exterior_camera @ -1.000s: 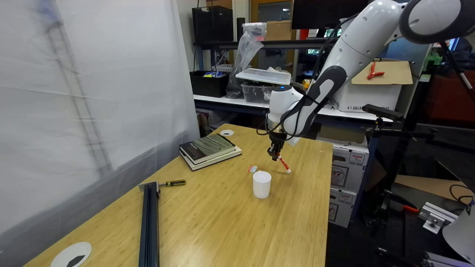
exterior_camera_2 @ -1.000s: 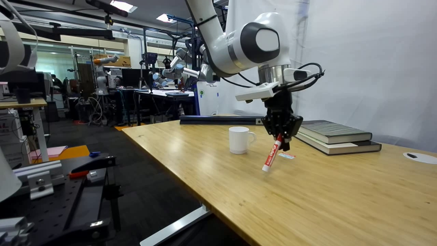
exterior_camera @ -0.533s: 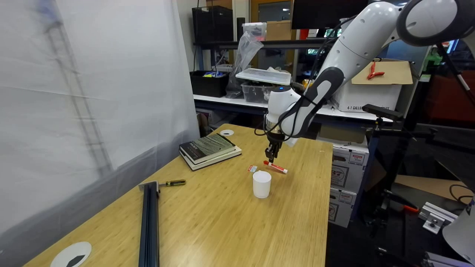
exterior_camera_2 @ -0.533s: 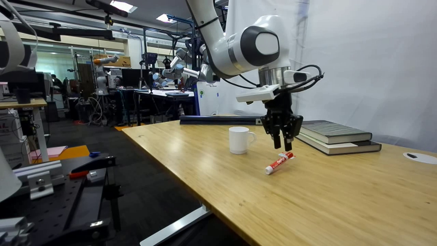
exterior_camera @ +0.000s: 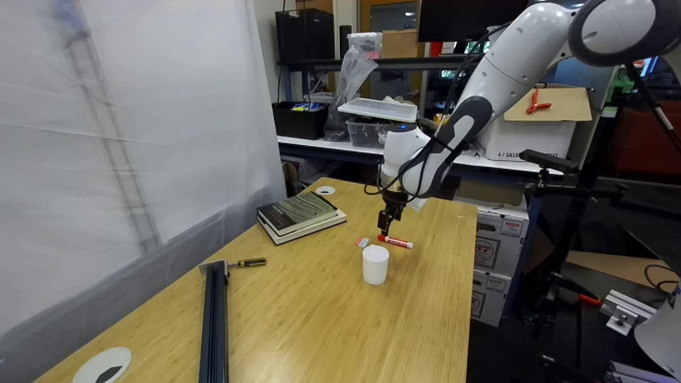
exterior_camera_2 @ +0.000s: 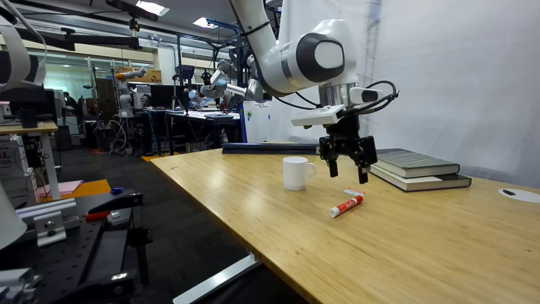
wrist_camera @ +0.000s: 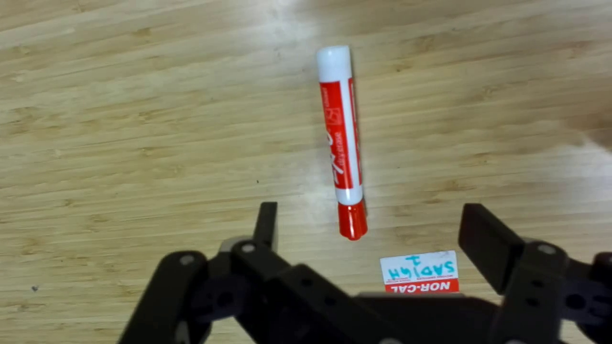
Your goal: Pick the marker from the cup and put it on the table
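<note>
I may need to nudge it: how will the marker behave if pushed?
The marker will probably roll if pushed sideways, since it looks cylindrical. It should be stiff, judging by its straight, unbent shape. Its shiny red cap may be slippery.

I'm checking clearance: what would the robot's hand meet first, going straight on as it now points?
Most likely the table, since the hand points down. In the wrist view its open fingertips stand either side of the red end of the marker; depth is unclear, so one might touch that first.
</note>
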You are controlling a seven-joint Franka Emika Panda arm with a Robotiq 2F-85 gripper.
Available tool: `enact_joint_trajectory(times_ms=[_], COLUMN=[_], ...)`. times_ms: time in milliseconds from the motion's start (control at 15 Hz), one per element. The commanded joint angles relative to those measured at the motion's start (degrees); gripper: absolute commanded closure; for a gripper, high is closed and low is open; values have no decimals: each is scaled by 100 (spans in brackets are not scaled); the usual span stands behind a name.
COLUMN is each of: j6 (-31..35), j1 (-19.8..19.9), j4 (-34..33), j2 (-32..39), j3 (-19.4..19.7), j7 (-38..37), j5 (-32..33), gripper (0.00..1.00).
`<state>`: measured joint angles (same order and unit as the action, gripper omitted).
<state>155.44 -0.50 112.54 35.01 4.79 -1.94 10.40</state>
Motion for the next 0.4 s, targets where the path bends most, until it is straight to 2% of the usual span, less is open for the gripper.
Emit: enact_joint_trajectory(times_ms=[0,67,333], j6=[93,-6,-14], j1=[119,-24,-30], j4=[91,1,6], j2=[-79,1,12], j3=[-125,17,15], j7=[136,31,30], j5=[-233,-122,-132], gripper=[0,0,0])
